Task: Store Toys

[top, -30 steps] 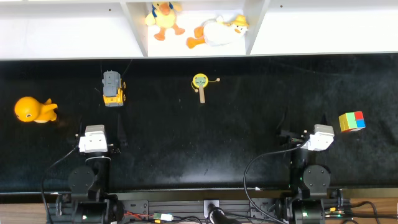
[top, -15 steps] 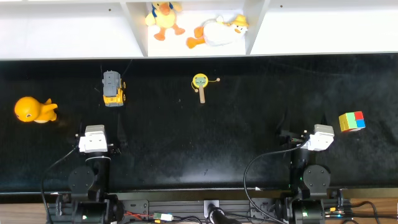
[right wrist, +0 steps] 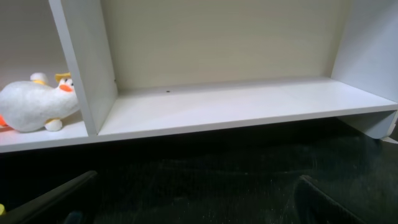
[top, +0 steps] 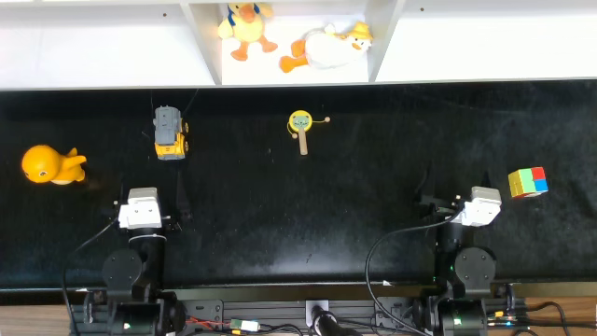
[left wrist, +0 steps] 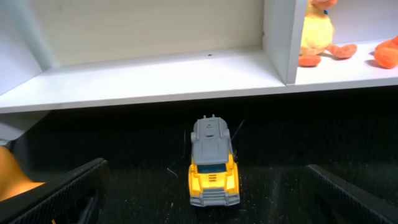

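Both arms sit folded at the worktop [top: 373,187] edge farthest from the white shelf [top: 93,56]. The left fingers [left wrist: 68,186] and right fingers [right wrist: 56,193] are spread wide and hold nothing. The yellow toy truck [left wrist: 213,165] stands on the black worktop before the shelf's left bay. A yellow plush duck [top: 246,26] and a white plush duck [top: 326,47] lie in its middle bay.

plush duck [top: 246,26], glossy plastic truck [left wrist: 213,165]

On my black table [top: 392,168] lie an orange duck [top: 51,165], a truck [top: 170,132], a small green toy [top: 301,127], perhaps a rattle, and a cube [top: 527,182]. The white shelf [top: 93,47] beyond holds a yellow duck [top: 245,26] and a white duck [top: 326,47] in its middle bay.
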